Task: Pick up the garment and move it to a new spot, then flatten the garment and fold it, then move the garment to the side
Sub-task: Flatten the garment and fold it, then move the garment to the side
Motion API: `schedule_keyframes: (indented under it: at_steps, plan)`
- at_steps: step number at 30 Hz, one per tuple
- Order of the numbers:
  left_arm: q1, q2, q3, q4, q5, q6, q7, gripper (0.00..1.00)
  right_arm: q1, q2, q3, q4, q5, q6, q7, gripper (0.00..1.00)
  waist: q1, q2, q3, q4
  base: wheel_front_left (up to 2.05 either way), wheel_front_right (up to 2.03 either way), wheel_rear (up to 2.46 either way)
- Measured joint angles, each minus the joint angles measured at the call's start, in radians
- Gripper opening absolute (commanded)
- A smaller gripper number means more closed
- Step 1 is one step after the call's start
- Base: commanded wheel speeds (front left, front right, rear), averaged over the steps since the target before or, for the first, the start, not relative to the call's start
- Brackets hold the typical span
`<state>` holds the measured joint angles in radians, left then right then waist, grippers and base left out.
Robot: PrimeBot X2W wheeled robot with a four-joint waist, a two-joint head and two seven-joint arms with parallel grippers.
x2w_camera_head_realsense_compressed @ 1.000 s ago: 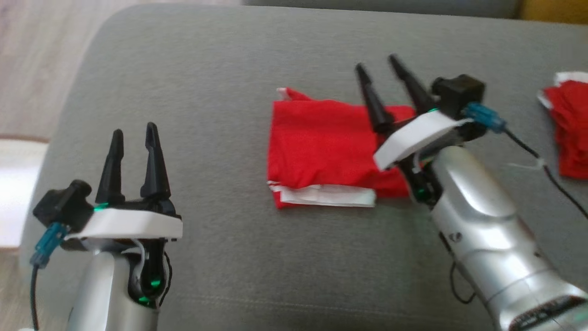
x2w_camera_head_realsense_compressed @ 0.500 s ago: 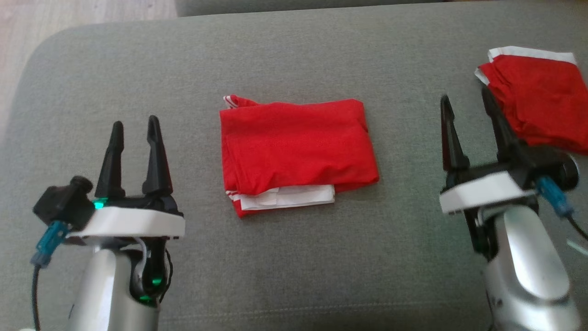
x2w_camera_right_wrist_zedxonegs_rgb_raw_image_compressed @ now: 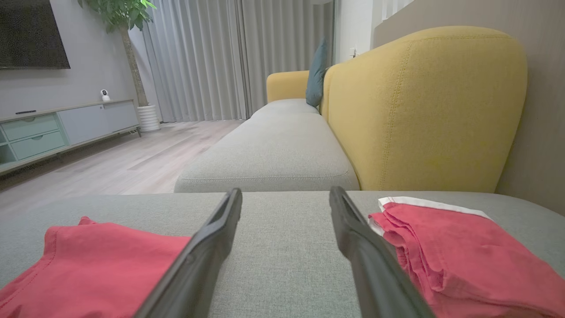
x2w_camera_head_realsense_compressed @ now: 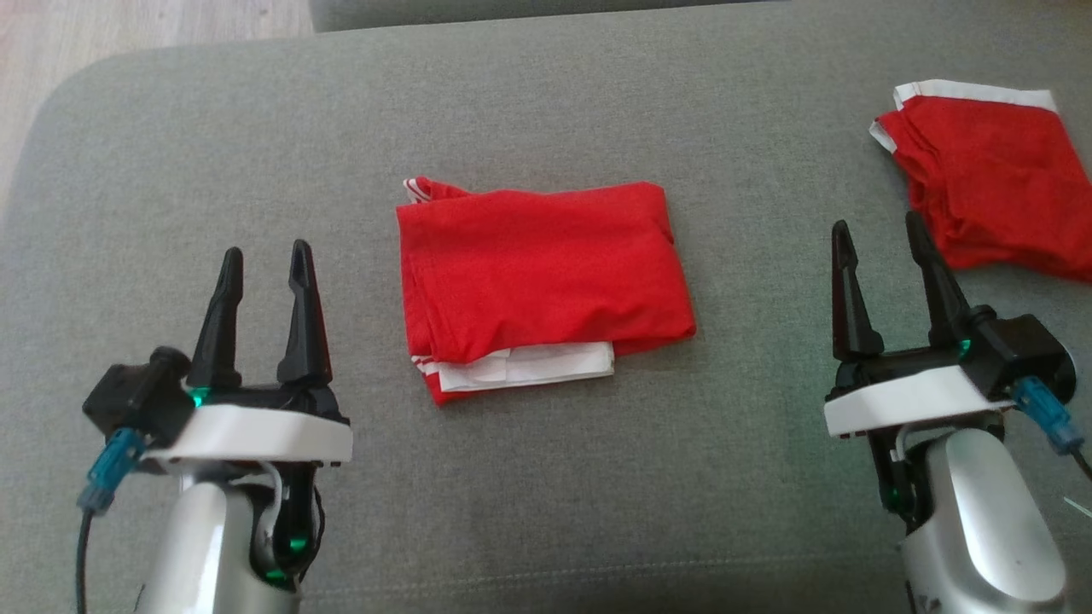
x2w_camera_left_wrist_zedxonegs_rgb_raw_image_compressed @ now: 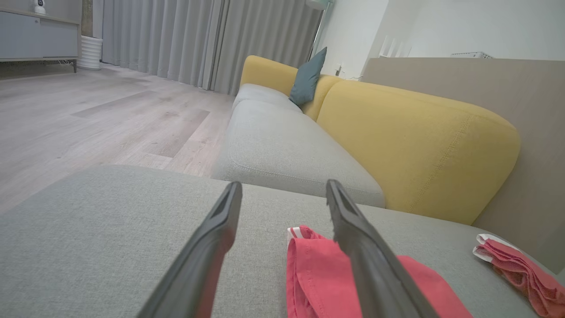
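A folded red garment (x2w_camera_head_realsense_compressed: 542, 273) with white trim lies flat in the middle of the grey cushion (x2w_camera_head_realsense_compressed: 529, 94); it also shows as the red garment (x2w_camera_left_wrist_zedxonegs_rgb_raw_image_compressed: 318, 274) in the left wrist view and the red garment (x2w_camera_right_wrist_zedxonegs_rgb_raw_image_compressed: 88, 265) in the right wrist view. My left gripper (x2w_camera_head_realsense_compressed: 264, 256) hovers open at the lower left, well left of the garment, with nothing between its fingers. My right gripper (x2w_camera_head_realsense_compressed: 879, 230) stands open at the lower right, to the right of the garment and apart from it, empty too.
A second red garment (x2w_camera_head_realsense_compressed: 990, 183) with a white band lies at the cushion's far right, close to my right gripper's tips. A yellow sofa back (x2w_camera_right_wrist_zedxonegs_rgb_raw_image_compressed: 423, 106) rises behind. The wood floor (x2w_camera_head_realsense_compressed: 128, 26) lies past the cushion's rounded left edge.
My right gripper has pulled back off the folded garment, swinging right and down to the lower right. The head camera shifted, bringing the second red garment further into view. The left gripper stayed open.
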<state>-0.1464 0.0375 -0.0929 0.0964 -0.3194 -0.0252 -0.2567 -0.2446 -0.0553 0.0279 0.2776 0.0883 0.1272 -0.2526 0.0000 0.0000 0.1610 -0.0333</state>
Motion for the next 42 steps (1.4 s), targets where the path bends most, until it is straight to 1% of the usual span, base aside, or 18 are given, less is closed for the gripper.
schedule_keyframes:
  at_steps: [8, 12, 17, 20, 22, 31, 37, 38, 39, 42]
  plan:
    - [0.0, 0.0, -0.018, -0.005, 0.0, 0.0, 0.0, 1.0, 0.006, 0.0, -0.001, 0.002, -0.001, 0.0, 0.0, 1.0, 0.0, 0.0, 0.001, 0.015, 0.0, 0.0, 0.0]
    - [-0.001, 0.001, -0.029, -0.005, -0.001, -0.001, 0.0, 1.0, 0.006, 0.0, 0.003, 0.028, 0.001, 0.0, 0.0, 1.0, 0.0, 0.0, 0.016, 0.033, 0.0, 0.0, 0.0]
    - [-0.006, 0.001, -0.039, 0.002, -0.009, -0.002, 0.0, 1.0, -0.021, 0.0, 0.073, 0.106, 0.092, 0.0, 0.012, 1.0, 0.0, 0.0, 0.048, 0.064, 0.0, 0.0, 0.0]
    - [-0.02, 0.0, -0.052, 0.005, -0.016, -0.002, 0.0, 1.0, -0.067, 0.0, 0.12, 0.153, 0.13, 0.0, 0.045, 1.0, 0.0, 0.0, 0.071, 0.086, 0.0, 0.0, 0.0]
    - [-0.036, 0.0, -0.056, 0.006, -0.019, -0.002, 0.0, 1.0, -0.1, 0.0, 0.133, 0.188, 0.151, 0.0, 0.065, 1.0, 0.0001, 0.0, 0.086, 0.103, 0.0, 0.0, 0.0]
    - [-0.069, 0.0, -0.063, 0.01, -0.03, -0.002, 0.0, 1.0, -0.204, -0.001, 0.14, 0.382, 0.16, 0.0, 0.134, 1.0, 0.0001, 0.0, 0.147, 0.175, 0.0, 0.0, 0.0]
    - [-0.084, 0.0, -0.061, 0.012, -0.03, -0.002, 0.0, 1.0, -0.279, -0.007, 0.148, 0.439, 0.139, 0.0, 0.136, 1.0, 0.0001, 0.0, 0.174, 0.194, 0.0, 0.0, 0.0]
    - [-0.088, 0.0, -0.061, 0.012, -0.03, -0.002, 0.0, 1.0, -0.284, -0.007, 0.152, 0.444, 0.139, 0.0, 0.136, 0.78, 0.0001, 0.0, 0.175, 0.193, 0.0, 0.0, 0.0]
    - [-0.089, 0.0, -0.059, 0.012, -0.03, -0.002, 0.0, 1.0, -0.288, -0.008, 0.156, 0.449, 0.139, 0.0, 0.135, 0.0, 0.0001, 0.0, 0.176, 0.191, 0.0, 0.0, 0.0]
    - [-0.089, 0.0, -0.055, 0.012, -0.03, -0.003, 0.0, 1.0, -0.301, -0.007, 0.16, 0.466, 0.108, 0.0, 0.127, 0.0, 0.0001, 0.0, 0.176, 0.178, 0.0, 0.0, 0.0]
